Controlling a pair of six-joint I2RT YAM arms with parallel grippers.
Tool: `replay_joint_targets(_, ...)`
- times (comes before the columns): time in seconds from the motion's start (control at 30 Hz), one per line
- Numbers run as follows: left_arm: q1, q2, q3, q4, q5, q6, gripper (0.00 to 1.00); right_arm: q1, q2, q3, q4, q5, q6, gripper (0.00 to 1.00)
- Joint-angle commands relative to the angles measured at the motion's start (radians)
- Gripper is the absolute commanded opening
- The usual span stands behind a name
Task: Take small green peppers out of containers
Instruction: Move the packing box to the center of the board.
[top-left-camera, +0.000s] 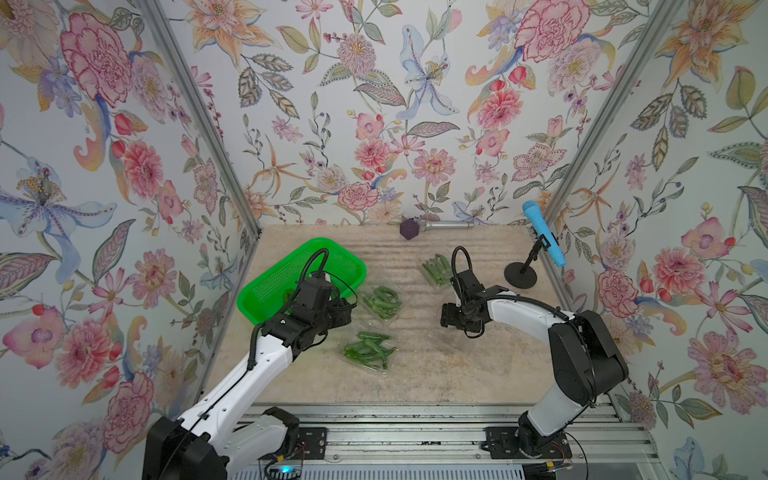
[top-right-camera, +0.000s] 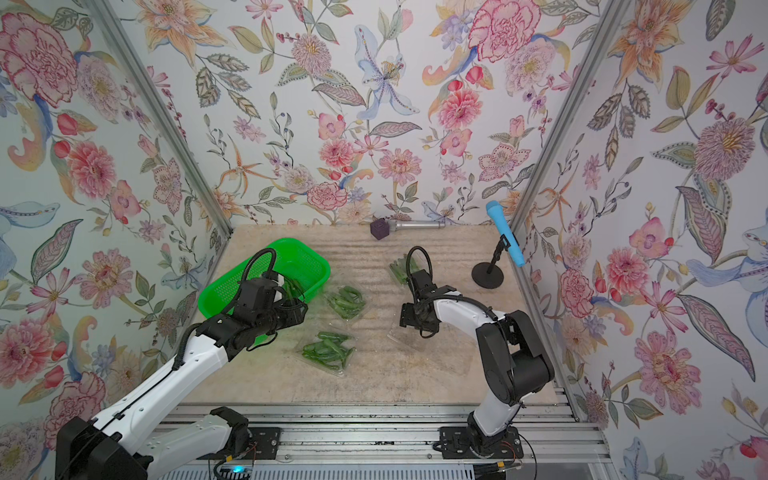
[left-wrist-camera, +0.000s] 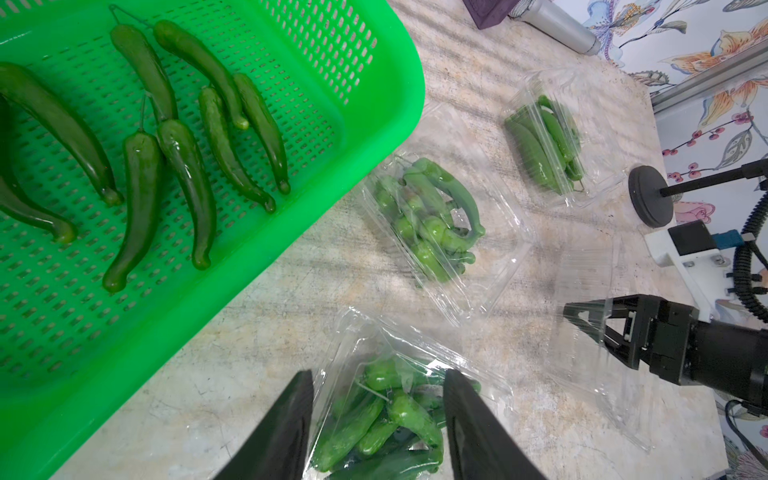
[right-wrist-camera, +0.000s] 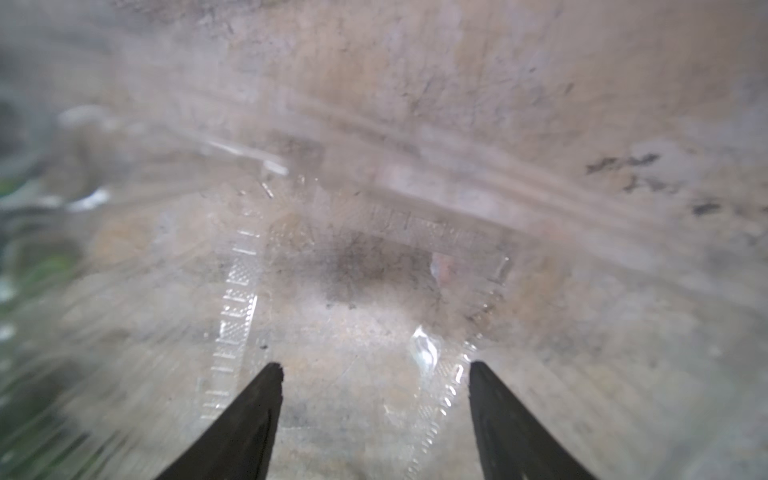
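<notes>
Poises L pincer (left-wrist-camera: 376, 376), half open, over near clamshell (left-wrist-camera: 353, 332) w/ small green peppers (left-wrist-camera: 399, 411); has R pincer (right-wrist-camera: 376, 365) wide at empty clamshell (right-wrist-camera: 241, 299).

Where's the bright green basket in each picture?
In a top view: the green basket sits left of middle.
In a top view: the same spot, left of middle.
Left wrist: it fills a large part of the picture, with peppers lying in it.
Right wrist: not in it.
Shared landmark: the black round stand base, which the right wrist view does not show.
</notes>
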Motion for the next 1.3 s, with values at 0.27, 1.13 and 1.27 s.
replay_joint_targets(0.27,-0.010,0.080,0.015,0.032,0.021,0.028,0.54,-0.121,0.009,0.033,-0.200,0.169,-0.070,0.77)
replay_joint_targets(1.13,-0.010,0.521,0.290,0.101,0.014,0.077,0.55,-0.005,-0.106,0.255,-0.013,-0.108,-0.131,0.83)
replay_joint_targets(1.27,-0.014,0.550,0.309,0.093,0.033,0.063,0.54,0.035,0.028,0.383,0.009,-0.174,-0.220,0.83)
